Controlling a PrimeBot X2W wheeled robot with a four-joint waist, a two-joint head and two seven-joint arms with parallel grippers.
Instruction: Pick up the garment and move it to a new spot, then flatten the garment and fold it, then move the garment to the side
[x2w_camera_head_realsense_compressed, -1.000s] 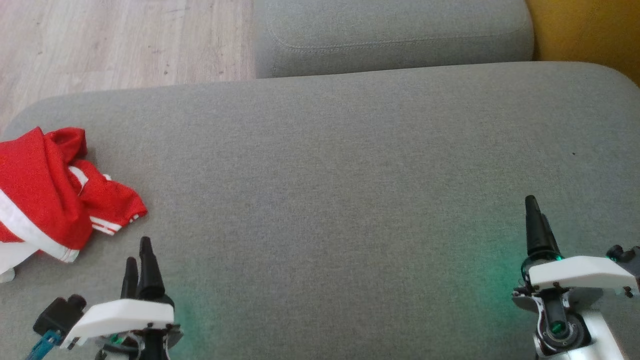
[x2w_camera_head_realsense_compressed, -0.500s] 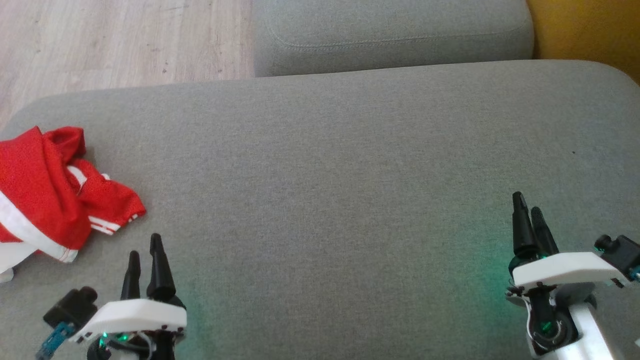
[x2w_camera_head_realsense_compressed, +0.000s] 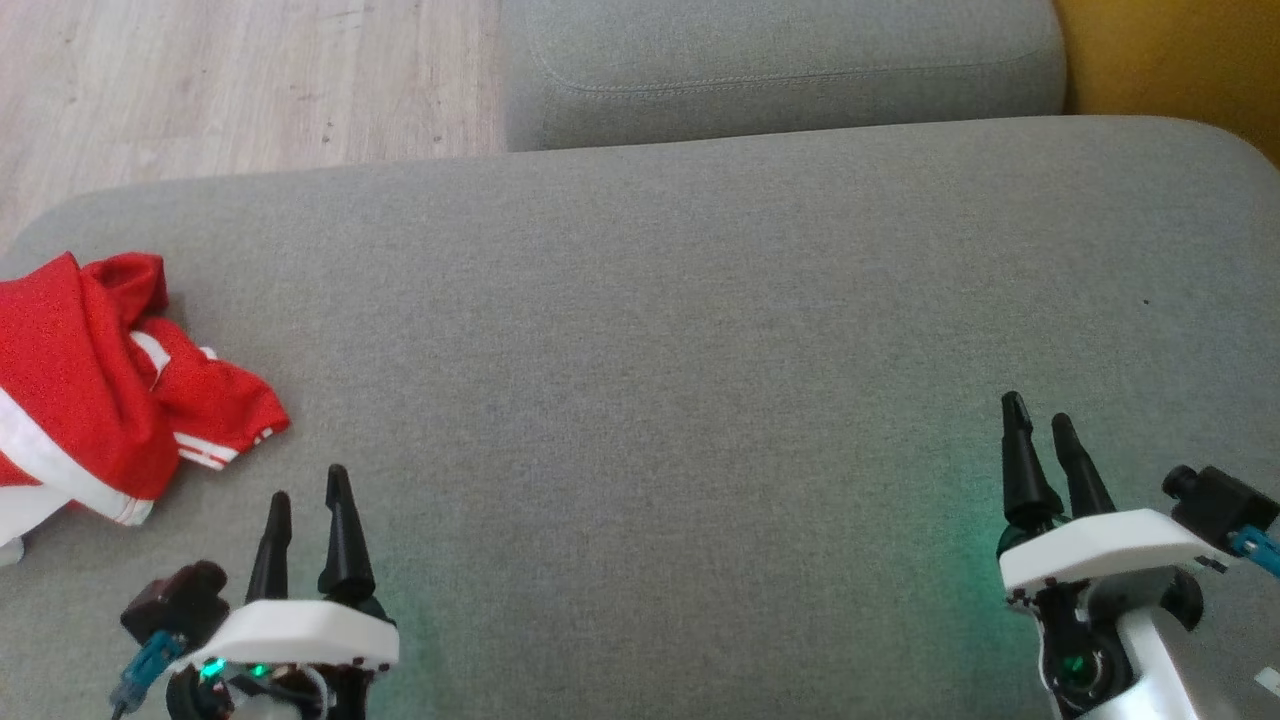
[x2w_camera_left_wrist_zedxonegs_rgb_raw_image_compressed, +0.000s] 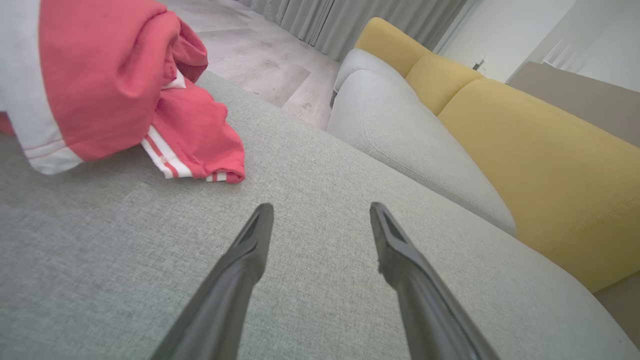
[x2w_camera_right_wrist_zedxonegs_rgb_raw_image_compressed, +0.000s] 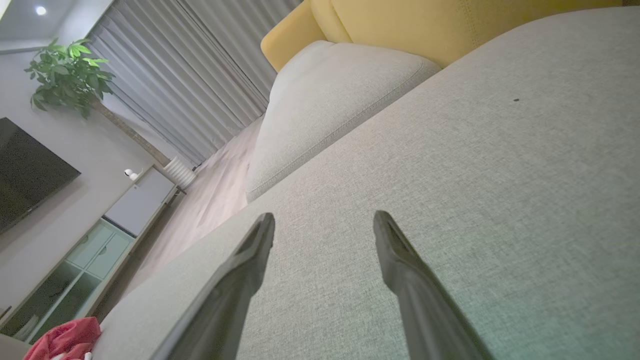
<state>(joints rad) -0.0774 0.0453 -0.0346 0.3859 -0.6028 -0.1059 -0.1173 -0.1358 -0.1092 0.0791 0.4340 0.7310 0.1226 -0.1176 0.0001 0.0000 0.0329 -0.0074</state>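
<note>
**Crumpled red-and-white fabric garment (x2w_camera_head_realsense_compressed: 100, 390) untouched at far left**

The garment is seen at the left edge of the head view, on the grey woven sofa cushion (x2w_camera_head_realsense_compressed: 650, 330). Near it, lower left, the left gripper (x2w_camera_head_realsense_compressed: 308, 484) is held spread and empty. Lower right, the right gripper (x2w_camera_head_realsense_compressed: 1037, 408) is likewise spread.

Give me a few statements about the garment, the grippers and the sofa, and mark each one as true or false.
1. The red-and-white garment lies crumpled near the left end of the grey cushion. True.
2. The left gripper is shut on the garment. False: it is open and apart from it.
3. The right gripper is open over bare cushion. True.
4. The sofa backrest is blue. False: it is yellow.
</note>
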